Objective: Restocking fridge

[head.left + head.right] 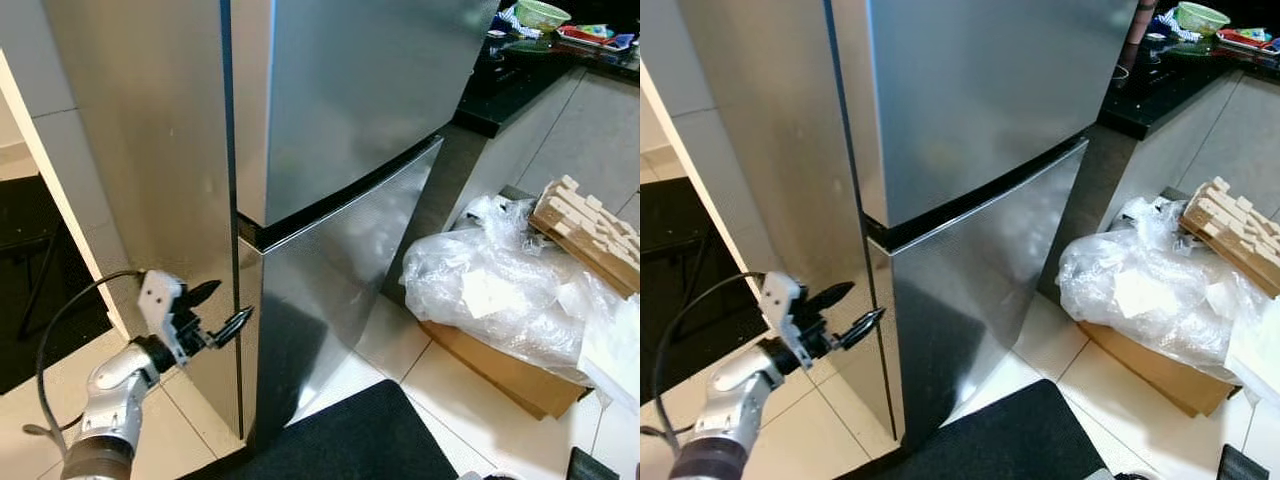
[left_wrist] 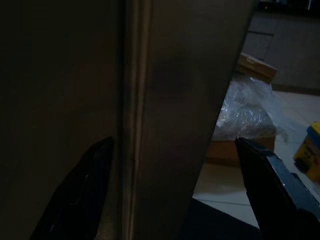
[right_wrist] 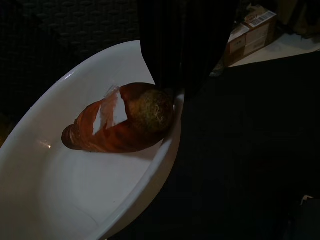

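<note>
Brushed silver fridge (image 1: pixel 350 110), black mat (image 1: pixel 350 440), white bowl (image 3: pixel 60 200), seemingly reddish-brown sweet potato (image 3: pixel 120 122).

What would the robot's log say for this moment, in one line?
fridge: doors closed | left hand: open at door edge | right hand: holding white bowl, reddish-brown vegetable inside

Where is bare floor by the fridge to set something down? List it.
Bare tiles between the fridge and the cardboard box; the black mat at the fridge's foot is free too. Crowded to the right: plastic wrap over the box, wooden slats behind. The left gripper is at the door edge.
</note>
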Controlling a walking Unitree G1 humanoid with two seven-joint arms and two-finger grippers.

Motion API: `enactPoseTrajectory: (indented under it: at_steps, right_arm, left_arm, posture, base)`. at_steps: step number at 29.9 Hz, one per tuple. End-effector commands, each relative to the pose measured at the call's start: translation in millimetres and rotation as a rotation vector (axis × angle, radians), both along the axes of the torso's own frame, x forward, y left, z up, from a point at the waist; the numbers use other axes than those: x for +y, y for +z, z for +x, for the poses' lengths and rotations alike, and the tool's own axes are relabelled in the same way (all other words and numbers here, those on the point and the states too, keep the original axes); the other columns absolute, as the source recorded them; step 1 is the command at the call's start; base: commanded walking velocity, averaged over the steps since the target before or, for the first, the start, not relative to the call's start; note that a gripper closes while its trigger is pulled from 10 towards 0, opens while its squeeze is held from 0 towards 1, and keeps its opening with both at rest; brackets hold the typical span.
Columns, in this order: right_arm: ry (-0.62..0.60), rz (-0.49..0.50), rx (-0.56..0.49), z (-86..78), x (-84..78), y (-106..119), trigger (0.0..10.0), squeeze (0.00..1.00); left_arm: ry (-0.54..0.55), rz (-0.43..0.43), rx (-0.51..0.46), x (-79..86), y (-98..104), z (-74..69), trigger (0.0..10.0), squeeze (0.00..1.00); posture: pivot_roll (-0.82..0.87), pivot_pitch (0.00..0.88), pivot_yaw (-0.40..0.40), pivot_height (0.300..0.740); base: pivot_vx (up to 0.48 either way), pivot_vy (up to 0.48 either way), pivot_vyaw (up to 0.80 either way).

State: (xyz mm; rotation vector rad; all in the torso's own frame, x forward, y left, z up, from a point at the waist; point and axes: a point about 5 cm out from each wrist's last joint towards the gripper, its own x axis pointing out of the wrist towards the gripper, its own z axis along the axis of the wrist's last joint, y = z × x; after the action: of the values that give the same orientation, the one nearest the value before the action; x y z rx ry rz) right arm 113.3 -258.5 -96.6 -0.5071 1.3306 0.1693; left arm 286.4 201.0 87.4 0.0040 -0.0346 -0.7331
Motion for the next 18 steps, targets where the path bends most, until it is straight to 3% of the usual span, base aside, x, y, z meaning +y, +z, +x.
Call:
enactPoseTrajectory:
  at_steps: [1,5,11,18]
  right_arm:
    - [-0.006,-0.011,0.000,-0.8,-1.9,0.3,10.0,0.00]
    - [-0.007,-0.010,0.001,-1.1,-2.0,0.3,10.0,0.00]
    - [-0.013,-0.014,-0.002,-1.1,-3.8,0.8,10.0,0.00]
    - [-0.019,-0.013,0.003,-3.0,-3.8,0.3,10.0,0.00]
  left_arm:
    - [-0.014,0.016,-0.024,-9.8,3.7,5.2,10.0,0.00]
    - [-0.013,0.016,-0.032,-12.6,5.3,7.7,10.0,0.00]
    - [-0.019,0.056,-0.060,-29.6,9.6,19.8,10.0,0.00]
    - [-0.028,0.067,-0.040,-36.0,5.6,21.8,10.0,0.00]
  posture:
    - [0.10,0.000,-0.084,0.740]
    - [0.10,0.000,-0.084,0.740]
    - [0.09,0.000,-0.078,0.740]
    - [0.08,0.000,-0.076,0.740]
  base:
    - [0.000,0.000,0.00]
    - [0.000,0.000,0.00]
    - [0.000,0.000,0.00]
    - [0.000,0.000,0.00]
